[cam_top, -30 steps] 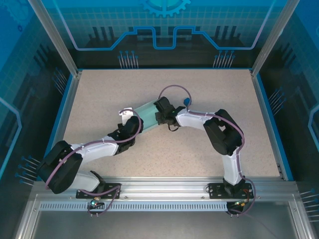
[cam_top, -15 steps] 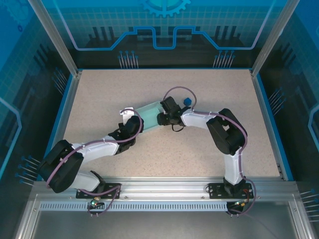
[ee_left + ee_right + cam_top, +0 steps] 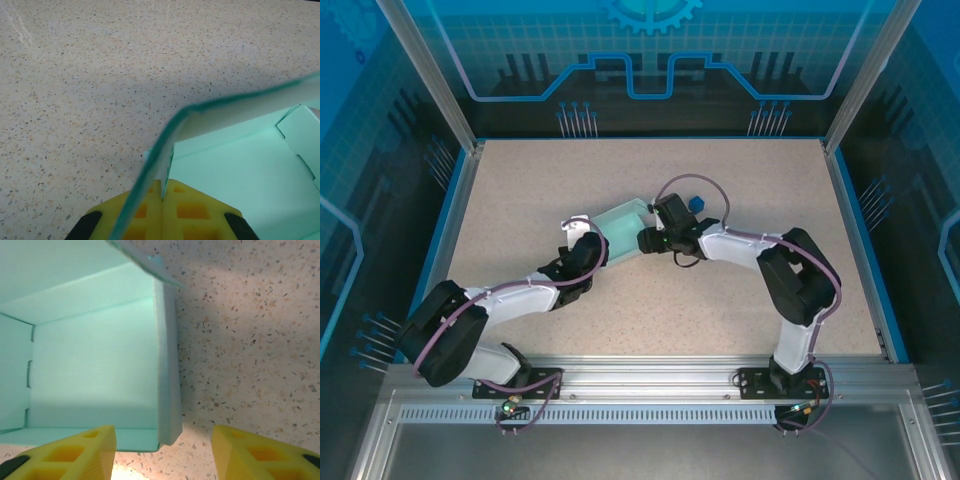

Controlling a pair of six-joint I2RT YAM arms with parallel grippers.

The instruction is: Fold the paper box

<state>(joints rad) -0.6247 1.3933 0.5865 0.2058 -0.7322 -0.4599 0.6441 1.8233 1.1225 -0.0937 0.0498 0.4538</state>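
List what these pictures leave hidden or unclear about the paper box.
Top view: the left gripper and right gripper cover both ends of the paper box.
Left wrist view: frame edges cut off the box's right and lower parts.
Right wrist view: frame edges cut off the box's left and top; whether the right gripper touches it is unclear.

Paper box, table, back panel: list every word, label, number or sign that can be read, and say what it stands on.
No readable text anywhere.
The paper box: plain pale card, no print on the faces in view.
The back panel: a gear emblem and line graphics, no letters or numbers.
The table: speckled, unmarked.
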